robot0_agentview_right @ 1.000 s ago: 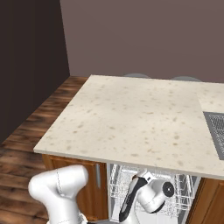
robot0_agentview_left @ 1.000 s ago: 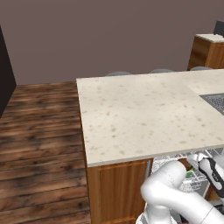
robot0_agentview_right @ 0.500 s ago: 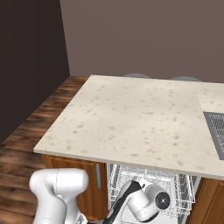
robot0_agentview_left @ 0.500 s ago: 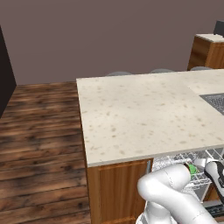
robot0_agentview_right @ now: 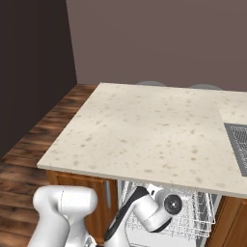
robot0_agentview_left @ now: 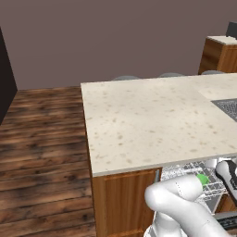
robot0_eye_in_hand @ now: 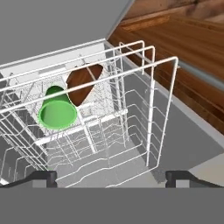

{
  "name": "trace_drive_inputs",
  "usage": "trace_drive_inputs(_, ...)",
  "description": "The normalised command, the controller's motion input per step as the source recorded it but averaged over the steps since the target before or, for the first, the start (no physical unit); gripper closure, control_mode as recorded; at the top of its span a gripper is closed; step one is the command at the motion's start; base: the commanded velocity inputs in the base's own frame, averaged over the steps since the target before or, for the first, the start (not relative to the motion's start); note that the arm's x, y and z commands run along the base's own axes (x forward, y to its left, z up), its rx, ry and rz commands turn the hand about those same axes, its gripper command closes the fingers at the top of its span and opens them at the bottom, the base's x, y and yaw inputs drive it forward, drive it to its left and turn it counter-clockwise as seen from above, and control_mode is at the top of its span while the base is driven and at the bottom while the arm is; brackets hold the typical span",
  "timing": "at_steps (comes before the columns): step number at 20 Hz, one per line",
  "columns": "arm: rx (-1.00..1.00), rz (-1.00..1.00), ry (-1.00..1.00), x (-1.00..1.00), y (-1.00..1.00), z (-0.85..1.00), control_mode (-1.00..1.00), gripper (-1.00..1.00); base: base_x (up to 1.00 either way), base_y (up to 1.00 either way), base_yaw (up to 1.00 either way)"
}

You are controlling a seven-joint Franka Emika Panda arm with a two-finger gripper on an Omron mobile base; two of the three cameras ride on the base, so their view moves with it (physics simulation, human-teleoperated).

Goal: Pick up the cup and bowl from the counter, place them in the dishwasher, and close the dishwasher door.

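With cup (robot0_eye_in_hand: 57,113) and bowl (robot0_eye_in_hand: 84,83) lying side by side in the dishwasher (robot0_eye_in_hand: 131,113) rack, your claw (robot0_eye_in_hand: 111,177) is gaping wide, empty; back straight out before swinging the door.

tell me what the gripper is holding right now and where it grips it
Nothing is held. The gripper is open, its fingertips apart with only rack wire between them. The cup and bowl lie in the dishwasher rack, clear of it.

the arm's bent way down low, elbow up. the gripper (robot0_eye_in_hand: 111,177) has its jaws spread wide, holding nothing.
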Motion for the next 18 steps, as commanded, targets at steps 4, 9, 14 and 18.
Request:
trace_drive_inputs(4,0.01,0.1,0.1,0.0,0.0,0.62,-1.0,-1.0,0.0,0.0,0.0)
trace_drive_inputs(9,0.0,0.13,0.05,-0.1,-0.15,0.06,-1.0,-1.0,0.0,0.0,0.0)
trace_drive_inputs(14,0.0,0.14,-0.01,-0.33,-0.39,-0.02,-1.0,-1.0,0.0,0.0,0.0)
trace_drive_inputs(18,0.0,0.1,-0.01,-0.29,-0.3,0.0,-1.0,-1.0,0.0,0.0,0.0)
